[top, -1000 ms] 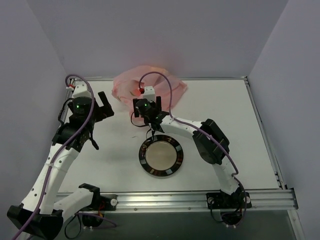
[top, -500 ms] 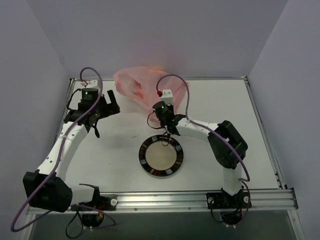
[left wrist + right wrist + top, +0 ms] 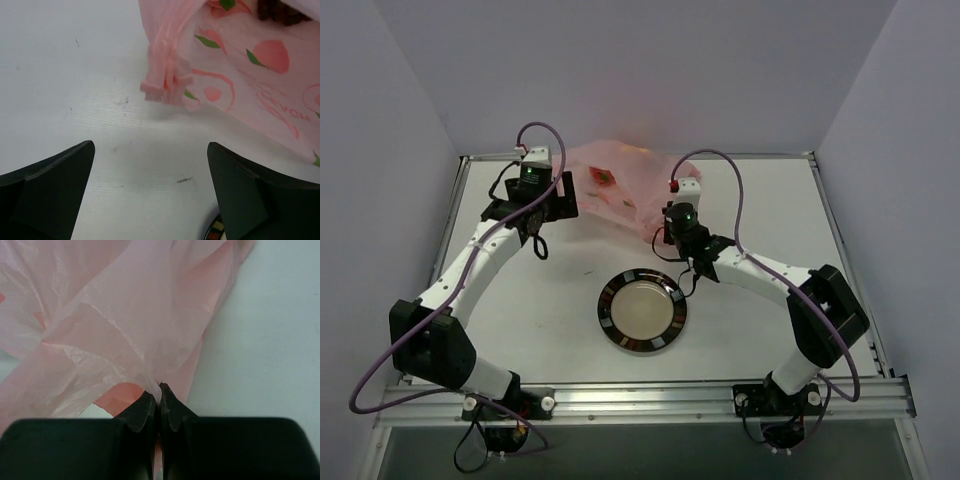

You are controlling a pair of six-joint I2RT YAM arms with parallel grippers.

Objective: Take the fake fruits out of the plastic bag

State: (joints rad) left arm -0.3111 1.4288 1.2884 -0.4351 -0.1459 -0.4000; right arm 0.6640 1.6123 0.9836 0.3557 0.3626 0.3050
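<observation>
Right gripper jaws were pressed together, pinching a fold of the thin pink plastic bag; the film bunched up and fanned away from the fingertips across the right wrist view. Left gripper jaws stood wide apart, nothing between them, hovering over the bare white table just short of the bag's twisted handle. Bag showed red-and-green fruit prints. A dark grape bunch showed at the bag's far part, cut off by the frame edge; could not tell whether it lay under the film. Other fruits were not made out. From above, the bag lay crumpled at the far edge of the table, between the left gripper on its left and the right gripper at its near right corner. A round black-rimmed dish sat near the middle, apart from the bag.
</observation>
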